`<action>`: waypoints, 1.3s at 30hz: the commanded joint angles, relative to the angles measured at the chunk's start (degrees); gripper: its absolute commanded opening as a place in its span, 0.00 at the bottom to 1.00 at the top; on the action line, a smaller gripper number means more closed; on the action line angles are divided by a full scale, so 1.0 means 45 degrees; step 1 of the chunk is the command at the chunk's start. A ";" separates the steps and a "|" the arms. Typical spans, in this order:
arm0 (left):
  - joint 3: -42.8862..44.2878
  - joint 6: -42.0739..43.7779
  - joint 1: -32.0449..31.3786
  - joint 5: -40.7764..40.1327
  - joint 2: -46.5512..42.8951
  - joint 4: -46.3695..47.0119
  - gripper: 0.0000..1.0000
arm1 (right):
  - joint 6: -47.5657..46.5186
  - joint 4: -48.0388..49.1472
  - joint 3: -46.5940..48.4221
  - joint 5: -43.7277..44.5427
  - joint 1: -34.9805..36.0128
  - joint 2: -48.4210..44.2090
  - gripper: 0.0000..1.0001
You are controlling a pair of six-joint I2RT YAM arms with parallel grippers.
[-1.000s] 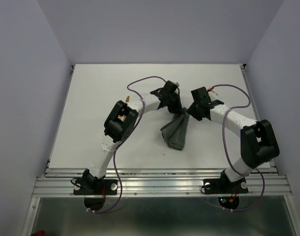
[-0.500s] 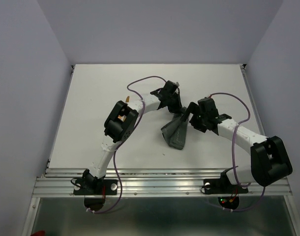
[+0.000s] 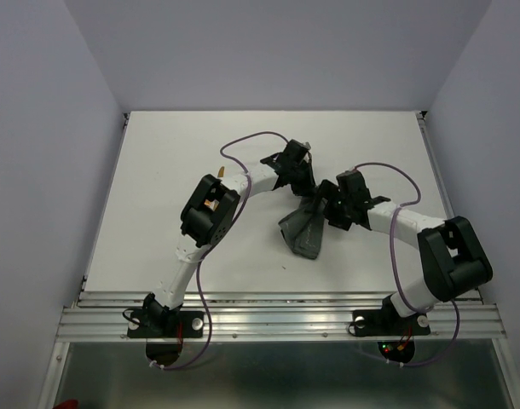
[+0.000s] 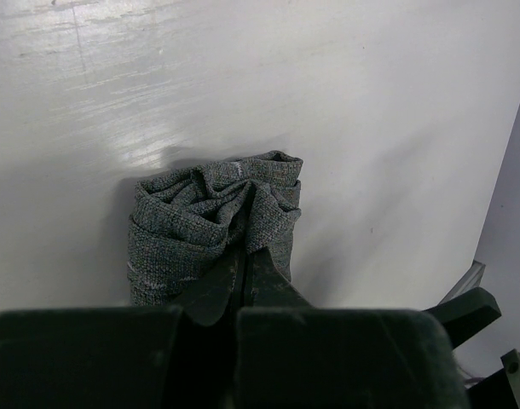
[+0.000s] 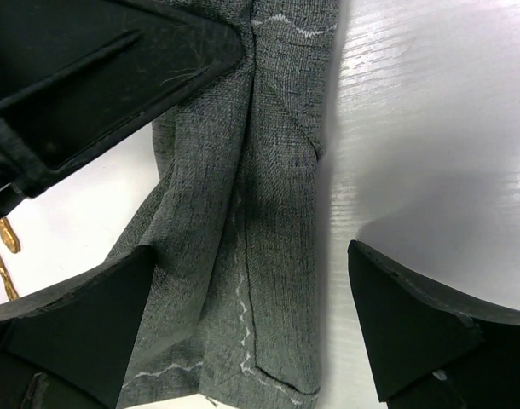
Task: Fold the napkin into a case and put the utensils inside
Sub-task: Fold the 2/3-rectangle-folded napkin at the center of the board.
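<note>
Bunched napkin (image 4: 200, 217) pinched by left pincer (image 4: 245, 260), held raised for folding; right pincer (image 5: 243, 290) spread wide astride cloth, likely poised to grasp.

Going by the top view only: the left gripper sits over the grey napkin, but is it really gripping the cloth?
Observer: Yes. In the left wrist view the left gripper is shut, pinching a bunched fold of the napkin.
Operator: And the right gripper?
Observer: Its own wrist view shows the right gripper open, with one finger on each side of the cloth strip and not closed on it.
Operator: Any cutlery inside yet?
Observer: None that shows. A thin gold utensil lies on the table, apart from the cloth, at that view's left edge.
</note>
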 commanded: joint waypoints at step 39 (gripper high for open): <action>-0.0234 0.0258 -0.0100 -0.0843 -0.0399 -0.0145 0.00 | 0.1085 0.1933 -0.0892 0.0524 0.0018 0.0802 0.57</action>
